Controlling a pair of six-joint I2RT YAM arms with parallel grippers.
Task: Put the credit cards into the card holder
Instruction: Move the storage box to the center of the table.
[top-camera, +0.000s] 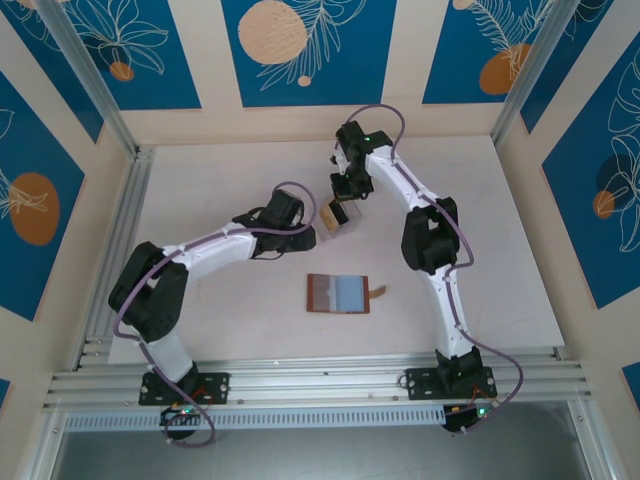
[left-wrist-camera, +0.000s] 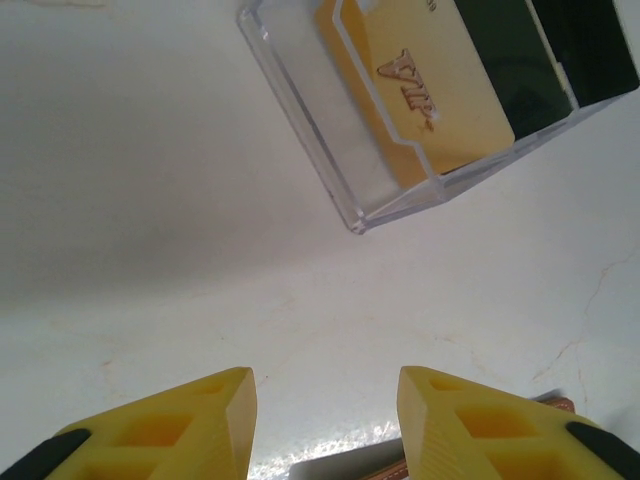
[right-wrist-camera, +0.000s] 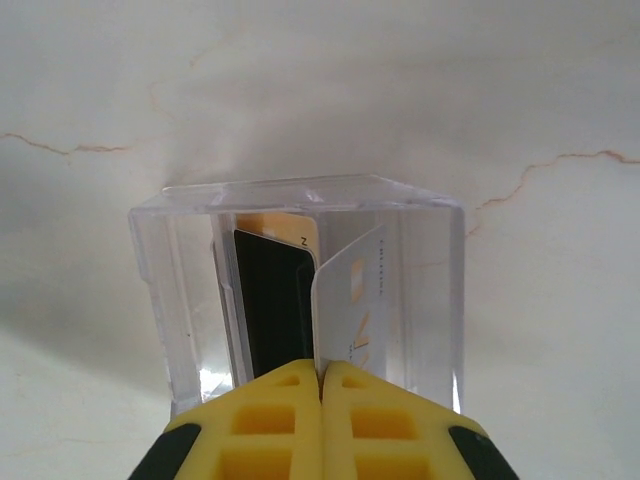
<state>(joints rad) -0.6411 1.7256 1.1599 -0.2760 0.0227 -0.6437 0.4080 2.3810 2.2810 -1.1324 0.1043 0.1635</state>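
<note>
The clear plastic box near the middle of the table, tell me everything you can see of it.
The clear plastic box is small, see-through and straight-walled, open on one side, resting on the white table between the two arms' ends. Inside stand a gold card with raised lettering, a black card and a pale card. The right gripper reaches in, its jaws shut on the pale card's edge.

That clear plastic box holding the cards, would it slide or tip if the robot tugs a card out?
Probably light: the clear box has thin walls, so it may slide on the smooth table. The pale card pinched by the right gripper might drag it along, perhaps lifting one edge.
</note>
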